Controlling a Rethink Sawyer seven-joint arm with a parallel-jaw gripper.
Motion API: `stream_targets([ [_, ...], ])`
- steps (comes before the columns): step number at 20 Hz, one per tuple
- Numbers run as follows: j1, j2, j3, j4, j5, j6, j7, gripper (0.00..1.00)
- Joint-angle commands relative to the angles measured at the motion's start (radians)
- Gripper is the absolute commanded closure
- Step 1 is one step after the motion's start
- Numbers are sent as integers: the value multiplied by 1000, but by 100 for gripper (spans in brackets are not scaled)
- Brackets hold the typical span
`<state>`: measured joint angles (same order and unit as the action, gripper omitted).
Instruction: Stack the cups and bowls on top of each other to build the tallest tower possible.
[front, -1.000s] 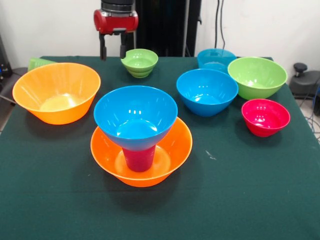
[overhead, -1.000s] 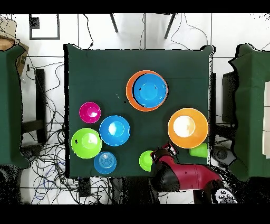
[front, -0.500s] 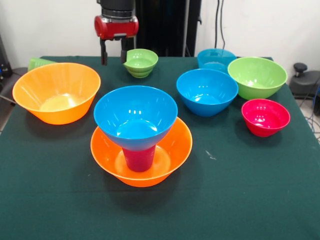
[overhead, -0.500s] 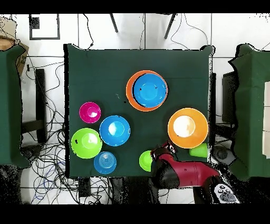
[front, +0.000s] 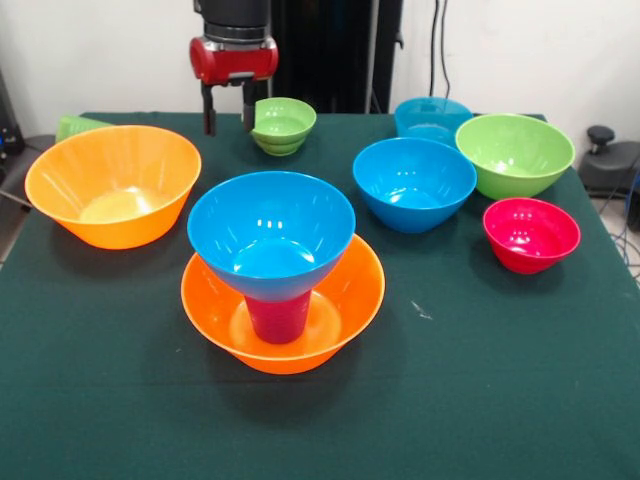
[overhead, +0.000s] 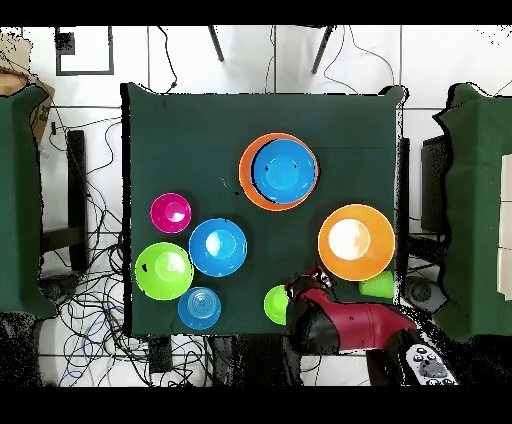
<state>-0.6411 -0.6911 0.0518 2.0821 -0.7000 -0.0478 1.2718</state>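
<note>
The tower stands at the table's middle: a wide orange bowl (front: 340, 300) (overhead: 249, 180), the purple-magenta cup (front: 278, 316) standing in it, and a blue bowl (front: 271, 232) (overhead: 283, 170) on the cup. My gripper (front: 227, 118) (overhead: 305, 287) is open and empty, hanging over the far side just left of a small lime green bowl (front: 280, 124) (overhead: 276, 304). A second orange bowl (front: 112, 184) (overhead: 356, 241) sits at the left. The light green cup (front: 75, 126) (overhead: 377, 286) lies behind it.
On the right in the front view stand a blue bowl (front: 414, 183) (overhead: 217, 247), a teal-blue bowl (front: 432, 118) (overhead: 199, 307), a large lime green bowl (front: 514, 152) (overhead: 164, 270) and a red-pink bowl (front: 531, 233) (overhead: 171, 212). The table is covered in dark green cloth (front: 450, 380).
My gripper has come down a little beside the small lime green bowl, still open. The bowls and cups have not moved.
</note>
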Motion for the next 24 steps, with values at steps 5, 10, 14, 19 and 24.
stream_targets([
  [5, 34, -24, 97, -43, 30, 130, 103, 0],
  [10, 54, -62, 98, -41, 57, 160, 110, 0],
  [14, 80, -101, 88, -37, 80, 189, 109, 0],
  [19, 94, -169, 90, 7, 109, 215, 112, 0],
  [24, 103, -174, 66, 28, 92, 186, 120, 0],
])
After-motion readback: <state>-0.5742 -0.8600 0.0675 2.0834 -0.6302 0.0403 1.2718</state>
